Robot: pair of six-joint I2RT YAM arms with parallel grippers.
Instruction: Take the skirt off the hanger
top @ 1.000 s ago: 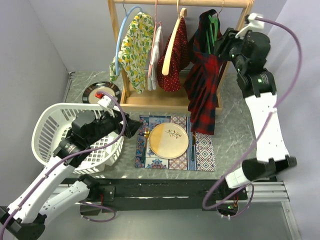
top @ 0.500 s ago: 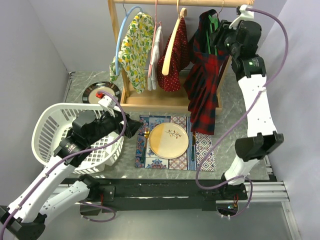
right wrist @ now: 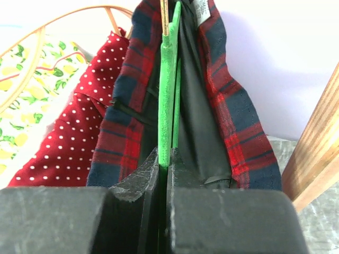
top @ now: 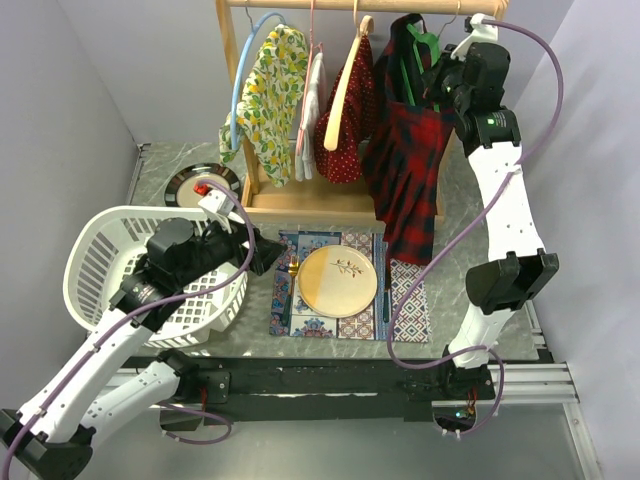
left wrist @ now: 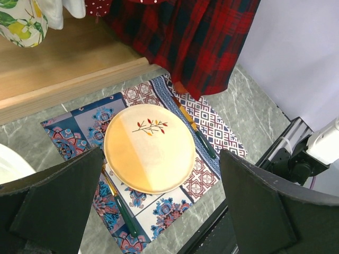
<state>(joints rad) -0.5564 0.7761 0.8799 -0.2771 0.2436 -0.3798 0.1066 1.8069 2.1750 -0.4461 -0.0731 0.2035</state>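
Observation:
The skirt (top: 405, 170) is red and navy plaid and hangs on a green hanger (top: 425, 45) at the right end of the wooden rack. My right gripper (top: 440, 85) is up at the hanger's right side. In the right wrist view the green hanger (right wrist: 168, 95) runs down between the jaws of the right gripper (right wrist: 164, 159), which are shut on it, with the skirt (right wrist: 122, 121) draped on both sides. My left gripper (top: 265, 255) stands open high over the table; the left gripper (left wrist: 160, 153) has nothing between its fingers, and the skirt's hem (left wrist: 196, 37) hangs beyond.
The rack holds a lemon-print garment (top: 265, 105) and a red dotted one (top: 350, 120) on other hangers. A plate (top: 338, 281) lies on a patterned placemat (top: 410, 300). A white basket (top: 100, 260) sits at left, a dark disc (top: 200, 183) behind it.
The right arm has swung down and left to the hanger and its jaws have closed on the green hanger. The skirt has shifted slightly left. The left arm has stayed put.

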